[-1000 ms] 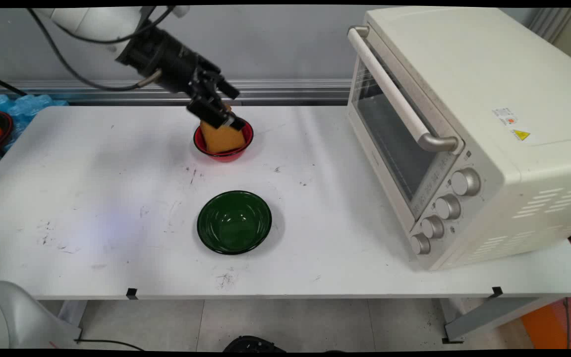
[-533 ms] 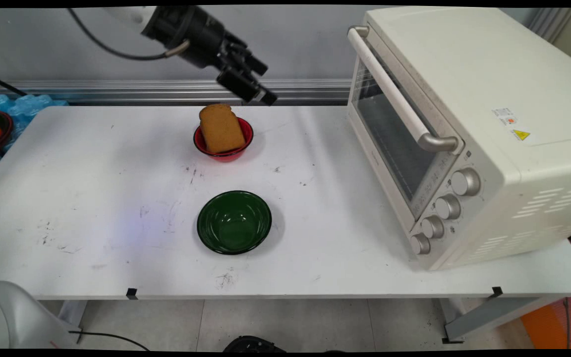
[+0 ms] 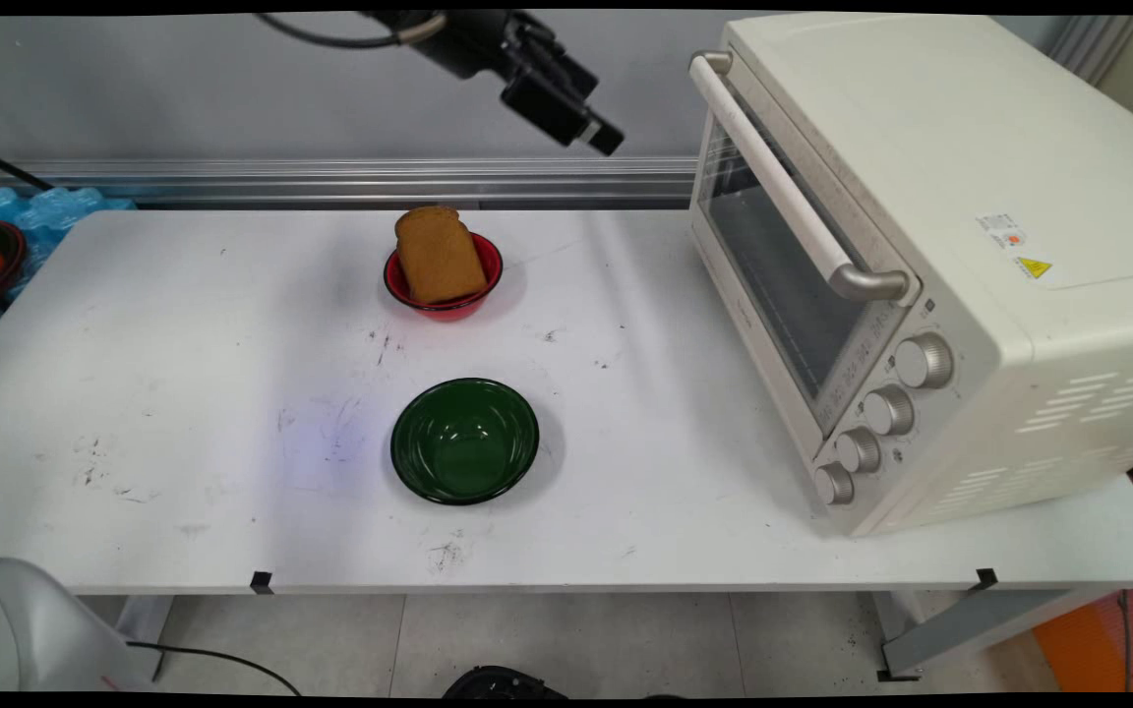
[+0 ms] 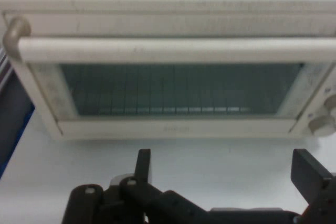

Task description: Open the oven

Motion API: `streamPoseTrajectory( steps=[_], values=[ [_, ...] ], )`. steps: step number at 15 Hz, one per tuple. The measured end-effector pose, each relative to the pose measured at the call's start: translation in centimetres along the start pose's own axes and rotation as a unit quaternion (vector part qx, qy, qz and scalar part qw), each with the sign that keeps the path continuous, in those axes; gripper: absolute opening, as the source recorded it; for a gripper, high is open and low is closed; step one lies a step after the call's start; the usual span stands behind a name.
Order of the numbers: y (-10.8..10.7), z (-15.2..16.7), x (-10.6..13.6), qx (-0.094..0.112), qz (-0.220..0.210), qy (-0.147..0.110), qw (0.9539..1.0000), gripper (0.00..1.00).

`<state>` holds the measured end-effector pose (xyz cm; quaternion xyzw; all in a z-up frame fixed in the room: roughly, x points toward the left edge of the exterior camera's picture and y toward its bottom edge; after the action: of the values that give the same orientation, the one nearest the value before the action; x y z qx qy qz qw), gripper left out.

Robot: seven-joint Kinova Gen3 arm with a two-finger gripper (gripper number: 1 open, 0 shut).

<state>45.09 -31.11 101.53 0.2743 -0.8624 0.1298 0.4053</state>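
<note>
Black gripper (image 3: 594, 135) hangs high, fingers spread and empty, aimed at the closed toaster oven (image 4: 168, 72) just ahead, level with its door handle (image 4: 173, 50). Well below and behind it, bread (image 3: 439, 254) leans in the red bowl (image 3: 478, 295); the green bowl (image 3: 464, 441) sits nearer the camera.

Arm raised high, entering at the top edge of the main view; only the black wrist and gripper (image 3: 594, 133) show, angled down toward the right. Gripper (image 4: 223, 169) empty, its two fingers (image 4: 143, 165) spread wide apart.
</note>
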Motion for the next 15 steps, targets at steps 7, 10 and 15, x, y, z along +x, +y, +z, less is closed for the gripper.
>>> streamPoseTrajectory(
  steps=[7,10,15],
  values=[
    [0.0,2.5,4.7,-0.009,0.019,-0.007,0.9998,1.0],
    [0.2,3.8,6.3,-0.008,0.024,-0.015,0.9995,1.0],
    [0.8,6.1,9.0,-0.002,0.024,-0.03,0.9992,1.0]
  ],
)
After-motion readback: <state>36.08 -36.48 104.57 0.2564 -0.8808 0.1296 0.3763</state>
